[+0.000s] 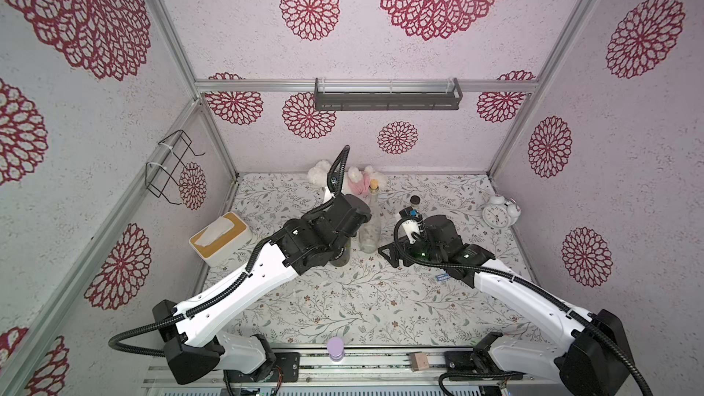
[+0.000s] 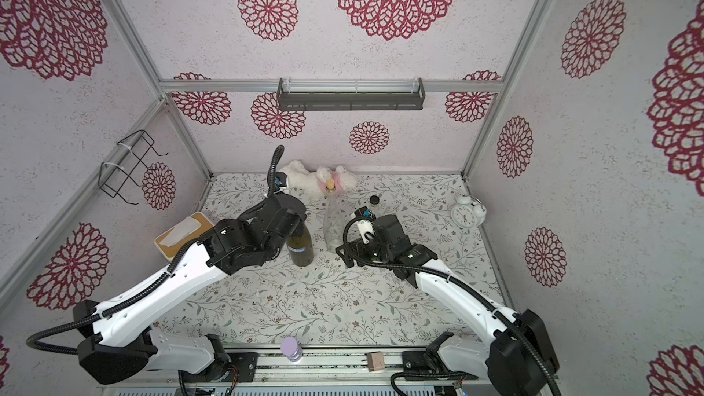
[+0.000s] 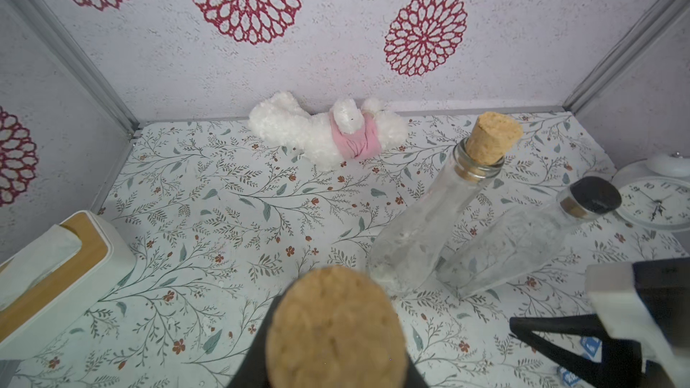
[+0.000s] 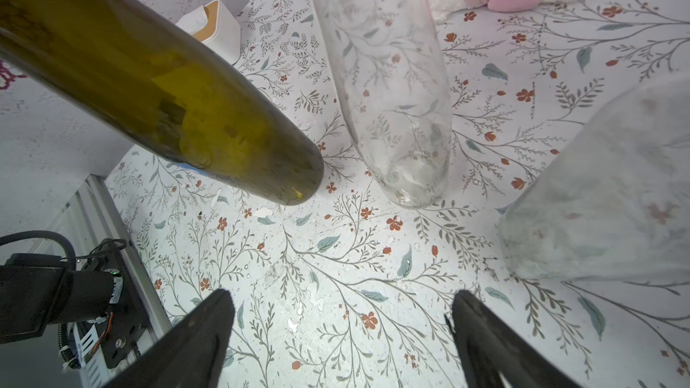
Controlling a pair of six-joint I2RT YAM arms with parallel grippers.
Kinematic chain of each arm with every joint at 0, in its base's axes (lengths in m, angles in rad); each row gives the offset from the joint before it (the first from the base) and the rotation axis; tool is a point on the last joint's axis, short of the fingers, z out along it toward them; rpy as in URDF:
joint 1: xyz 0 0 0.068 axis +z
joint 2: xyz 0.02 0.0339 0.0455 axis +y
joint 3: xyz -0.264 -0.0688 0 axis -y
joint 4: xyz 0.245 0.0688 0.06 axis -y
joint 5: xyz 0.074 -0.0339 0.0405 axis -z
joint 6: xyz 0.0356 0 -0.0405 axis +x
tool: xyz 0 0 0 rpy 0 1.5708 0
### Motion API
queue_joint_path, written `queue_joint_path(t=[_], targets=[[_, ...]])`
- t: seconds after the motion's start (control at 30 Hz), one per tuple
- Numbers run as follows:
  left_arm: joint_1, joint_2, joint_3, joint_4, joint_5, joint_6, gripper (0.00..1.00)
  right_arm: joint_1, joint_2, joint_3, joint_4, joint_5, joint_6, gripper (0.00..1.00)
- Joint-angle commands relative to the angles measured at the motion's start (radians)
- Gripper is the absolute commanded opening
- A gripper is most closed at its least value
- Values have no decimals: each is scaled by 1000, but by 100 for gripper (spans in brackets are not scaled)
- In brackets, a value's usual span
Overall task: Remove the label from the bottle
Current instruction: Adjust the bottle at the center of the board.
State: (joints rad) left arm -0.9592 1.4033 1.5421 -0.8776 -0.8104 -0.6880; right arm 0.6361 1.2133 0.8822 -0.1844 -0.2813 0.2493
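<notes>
My left gripper (image 2: 296,225) pinches the neck of the green bottle (image 2: 301,251) — corked, upright on the table (image 2: 304,310), just beside a clear bottle (image 2: 333,226). My right gripper (image 4: 341,294) spread wide — low over the table, near both

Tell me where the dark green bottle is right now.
In a top view the dark green bottle stands just left of table centre, its neck in the left gripper, with the corked clear bottle close on its right.

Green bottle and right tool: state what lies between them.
Between right tool and green bottle: only table cover with tiny white scraps, shown in the right wrist view.
</notes>
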Motion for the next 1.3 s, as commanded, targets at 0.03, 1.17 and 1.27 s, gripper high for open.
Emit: queue_joint_path(t=[0.03, 1.17, 1.27], targets=[[-47, 34, 42, 10, -199, -203, 21, -13, 14, 60, 3, -66, -57, 94], [-94, 25, -26, 47, -99, -199, 94, -57, -12, 73, -58, -121, -62, 94], [-75, -10, -28, 82, 20, -61, 98, -67, -39, 70, -88, -119, -58, 95]])
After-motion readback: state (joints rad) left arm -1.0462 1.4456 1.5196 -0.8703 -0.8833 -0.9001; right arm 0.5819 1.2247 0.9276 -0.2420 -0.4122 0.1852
